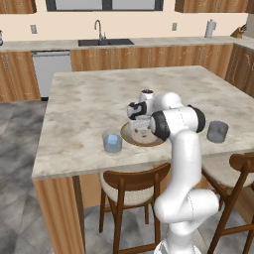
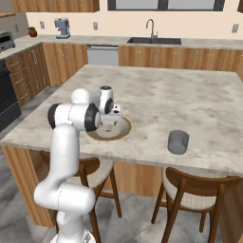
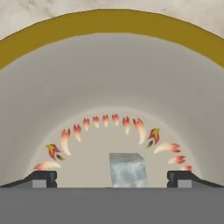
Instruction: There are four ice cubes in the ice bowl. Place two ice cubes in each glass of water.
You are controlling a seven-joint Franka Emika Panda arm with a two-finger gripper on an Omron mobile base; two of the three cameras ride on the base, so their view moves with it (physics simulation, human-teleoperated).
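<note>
The ice bowl (image 1: 126, 137) with its brown rim stands near the island's front edge, and my gripper (image 1: 141, 130) reaches straight down into it. In the hand view the bowl's greyish inside (image 3: 109, 78) carries a ring of red and yellow leaf marks. One light-blue ice cube (image 3: 127, 169) lies on the bottom between my spread fingertips (image 3: 42, 178), untouched by either. The gripper (image 3: 113, 178) is open and holds nothing. One glass of water (image 1: 112, 142) stands just left of the bowl, the other (image 1: 217, 131) well to its right. From the right base view I see the bowl (image 2: 124, 132), the gripper (image 2: 110, 124) and the right glass (image 2: 178, 141).
The bowl sits on a marble island counter (image 1: 89, 99). Wooden chairs (image 1: 130, 186) (image 2: 199, 190) are tucked under its front edge. Beyond it runs a back counter with a sink (image 1: 105, 42), and a dishwasher (image 1: 51, 69) is built in below.
</note>
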